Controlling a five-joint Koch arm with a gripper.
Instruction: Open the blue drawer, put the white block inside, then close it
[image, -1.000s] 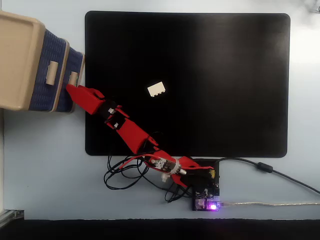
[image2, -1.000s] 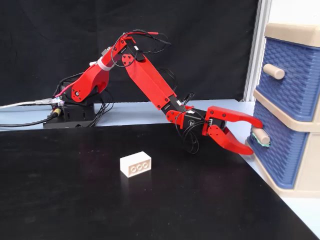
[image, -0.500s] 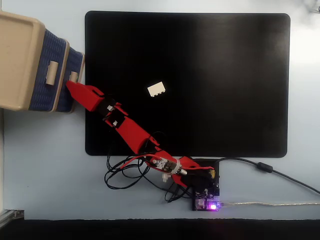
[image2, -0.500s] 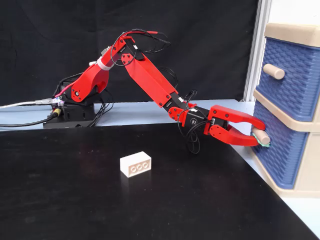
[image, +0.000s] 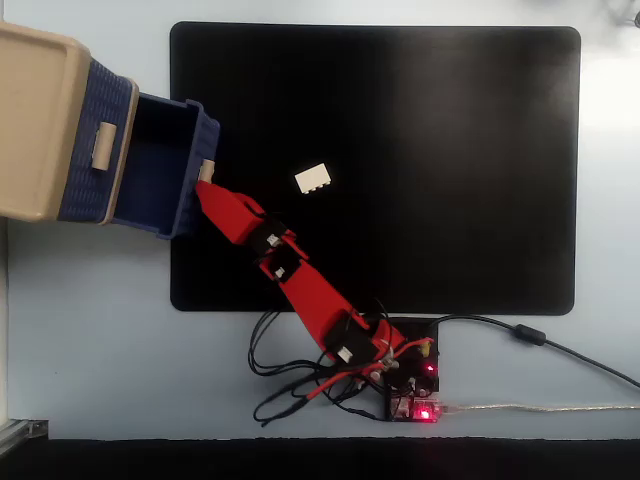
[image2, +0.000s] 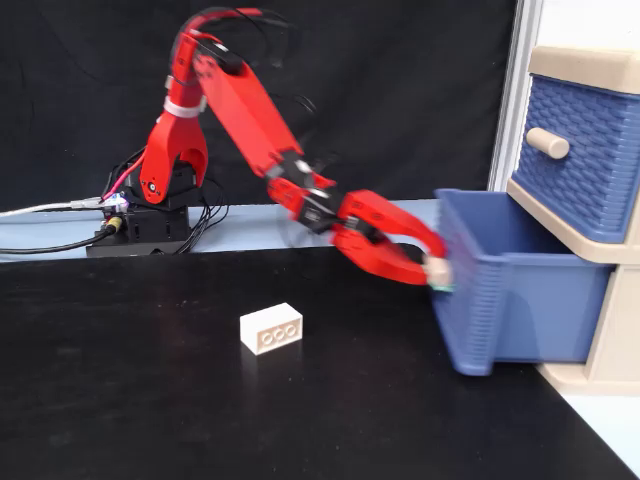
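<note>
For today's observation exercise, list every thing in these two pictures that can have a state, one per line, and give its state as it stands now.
blue drawer: pulled well out of the beige unit, nothing visible inside.
upper drawer: shut.
gripper: fingers closed on the blue drawer's handle.
white block: lying on the black mat, studs facing sideways, apart from the arm.
controller board: light on.

In both fixed views the blue drawer (image: 165, 165) (image2: 505, 300) stands pulled out of the unit (image: 35, 120) over the mat (image: 450, 150) edge, below the upper drawer (image2: 575, 150). The gripper (image: 203, 185) (image2: 432, 272) is at its handle (image: 206, 170). The white block (image: 313, 179) (image2: 271, 328) lies on the mat, apart from the drawer.
</note>
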